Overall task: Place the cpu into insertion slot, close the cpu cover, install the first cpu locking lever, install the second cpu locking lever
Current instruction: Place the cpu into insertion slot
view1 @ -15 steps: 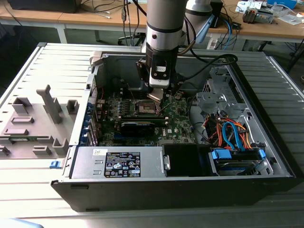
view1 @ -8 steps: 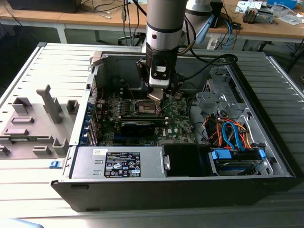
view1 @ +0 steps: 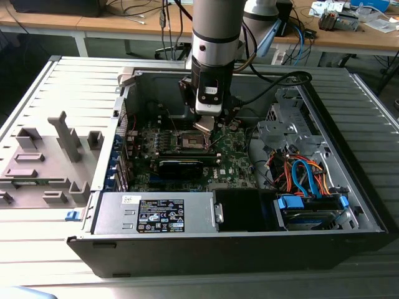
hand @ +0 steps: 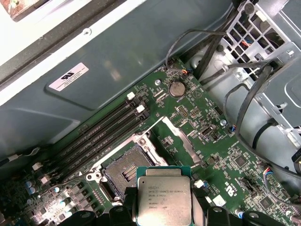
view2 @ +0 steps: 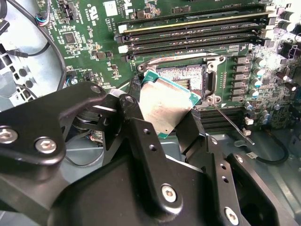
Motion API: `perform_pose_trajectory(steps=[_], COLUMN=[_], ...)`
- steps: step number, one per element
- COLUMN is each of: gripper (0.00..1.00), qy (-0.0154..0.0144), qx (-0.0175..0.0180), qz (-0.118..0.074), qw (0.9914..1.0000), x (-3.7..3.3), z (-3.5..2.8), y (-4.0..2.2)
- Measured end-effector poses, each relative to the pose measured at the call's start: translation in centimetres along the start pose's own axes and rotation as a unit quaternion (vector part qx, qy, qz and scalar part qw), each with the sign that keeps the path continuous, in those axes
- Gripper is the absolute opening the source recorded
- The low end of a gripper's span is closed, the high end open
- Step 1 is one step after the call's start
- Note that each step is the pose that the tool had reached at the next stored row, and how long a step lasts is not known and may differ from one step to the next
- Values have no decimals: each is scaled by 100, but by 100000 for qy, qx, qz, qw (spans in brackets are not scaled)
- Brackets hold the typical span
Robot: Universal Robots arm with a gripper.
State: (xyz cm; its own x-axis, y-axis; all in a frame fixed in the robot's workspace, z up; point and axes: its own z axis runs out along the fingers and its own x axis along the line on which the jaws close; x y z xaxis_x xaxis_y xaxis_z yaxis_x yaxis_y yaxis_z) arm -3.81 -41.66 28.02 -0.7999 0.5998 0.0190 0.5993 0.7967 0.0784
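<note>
- The gripper (view2: 163, 120) was clenched on the cpu (hand: 163, 197), pinching it by opposite edges, which left its metal top and underside free.
- The cpu hung just above the insertion slot (hand: 123, 172) and apart from it, not yet seated. It looked tilted, so it probably still needed squaring to the socket.
- The cpu cover (hand: 181, 141) stood swung open beside the slot, exposing the dark socket centre to receive the chip.
- The memory slots (hand: 103, 129) ran alongside, clear of the gripper.
</note>
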Motion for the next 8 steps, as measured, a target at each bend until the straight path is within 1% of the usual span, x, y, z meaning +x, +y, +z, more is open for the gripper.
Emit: perform_pose_trajectory(steps=[8], gripper=[55], qy=[-17], qx=[-10], qz=[228], qw=[100000], x=[0], z=[0], y=[0])
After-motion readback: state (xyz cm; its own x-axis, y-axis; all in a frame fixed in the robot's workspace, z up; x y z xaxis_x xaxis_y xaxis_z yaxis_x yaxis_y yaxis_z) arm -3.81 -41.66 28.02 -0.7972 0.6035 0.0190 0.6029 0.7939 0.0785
